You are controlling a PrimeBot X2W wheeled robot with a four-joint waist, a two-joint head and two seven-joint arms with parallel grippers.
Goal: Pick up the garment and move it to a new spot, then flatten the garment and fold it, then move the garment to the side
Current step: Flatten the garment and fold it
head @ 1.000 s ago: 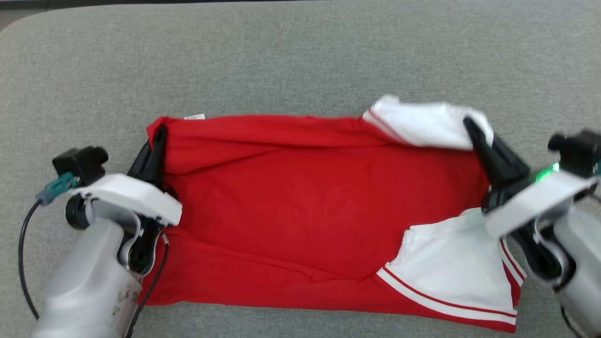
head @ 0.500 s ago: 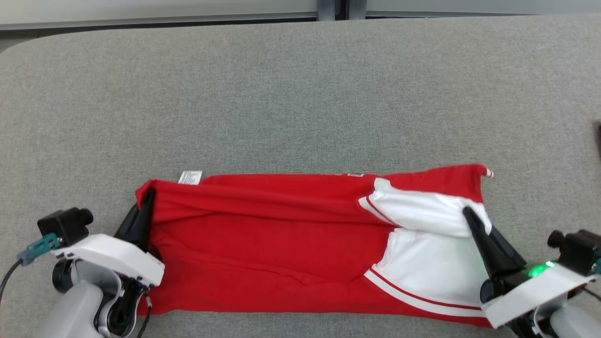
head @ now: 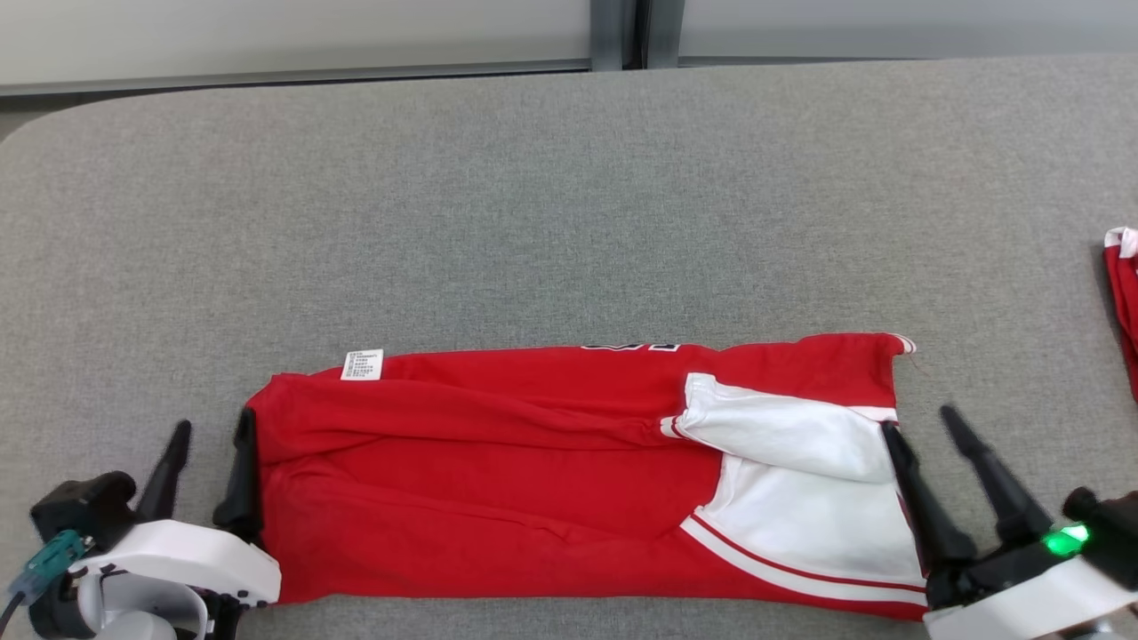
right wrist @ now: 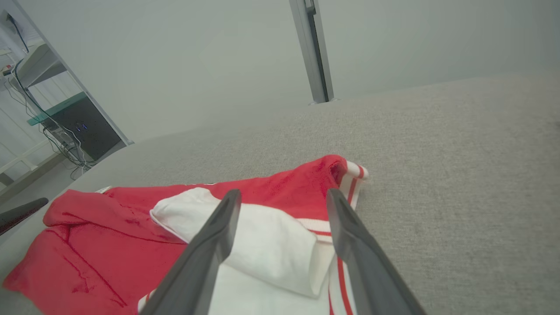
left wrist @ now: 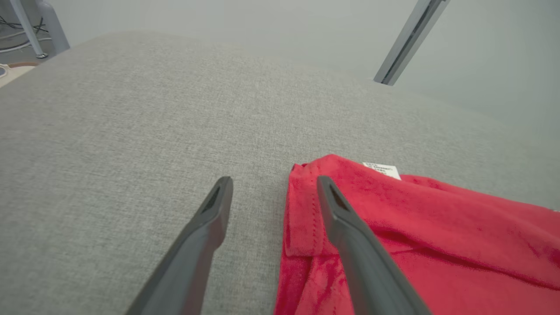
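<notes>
**Both tools released, garment lies folded**

Both tools were pinched on the garment ends a second ago and have since let go. The head camera has also tilted, so more of the far edge shows.

The left tool [head: 213,424] is spread wide. Its inner finger is against the garment's [head: 498,480] left end and its outer finger is over bare worktop [head: 569,196]. The right tool [head: 919,421] is also spread wide, holding nothing. It straddles the right end, with one finger over the white sleeves [head: 782,436] and the other beside the striped cuff.

The red garment lies flat as a long folded strip along the worktop's near edge. It runs left to right, with the sleeves at the right end. A white label [head: 362,364] pokes out at the far-left corner of the strip. A second red cloth [head: 1125,302] sits at the worktop's right edge, well apart.
</notes>
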